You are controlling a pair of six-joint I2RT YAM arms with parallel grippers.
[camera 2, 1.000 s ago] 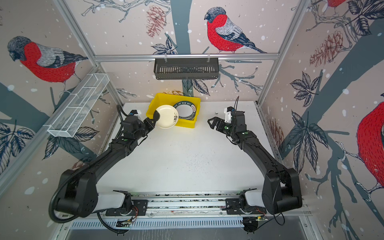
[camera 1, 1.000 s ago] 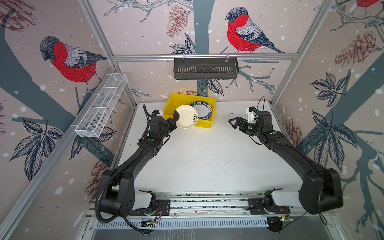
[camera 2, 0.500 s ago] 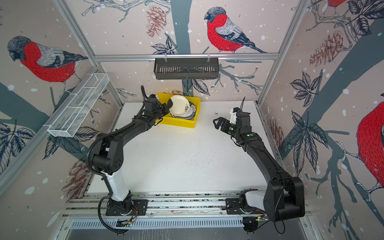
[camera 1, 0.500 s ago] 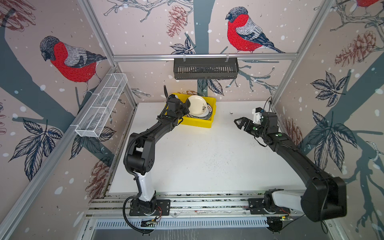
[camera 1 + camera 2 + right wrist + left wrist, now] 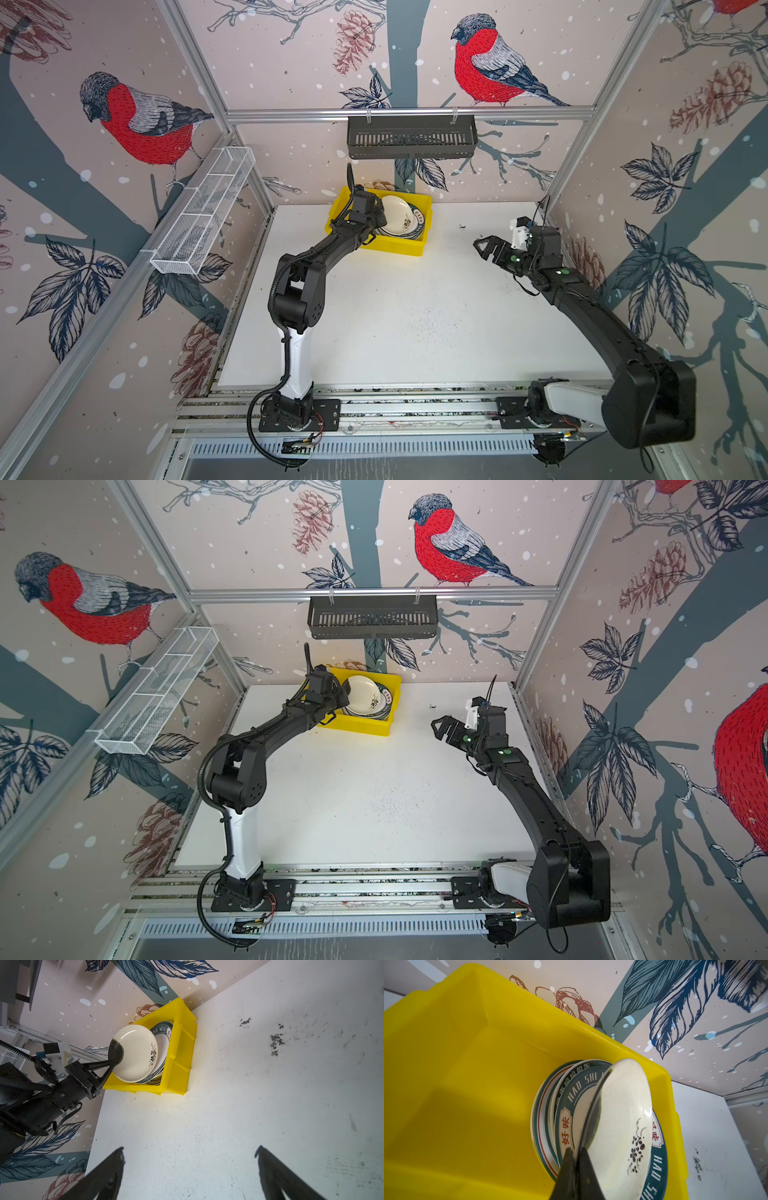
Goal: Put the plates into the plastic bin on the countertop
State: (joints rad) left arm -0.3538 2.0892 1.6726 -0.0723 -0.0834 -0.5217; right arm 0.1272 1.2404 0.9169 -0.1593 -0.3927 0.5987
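Over the plastic bin at the far edge of the countertop, clamps the left gripper tight on the cream floral plate's left rim. Looks glossy, with a dark flower sprig, tilted above lettered plates stacked inside. Reaches far with the left arm; holds the right gripper spread wide and empty at right, above the countertop.

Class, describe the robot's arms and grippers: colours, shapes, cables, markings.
The left arm and right arm have black links, one white near each base. Ribbed black cable along the left; green dots on the right. The left gripper and right gripper have slim, black, tapered fingers.
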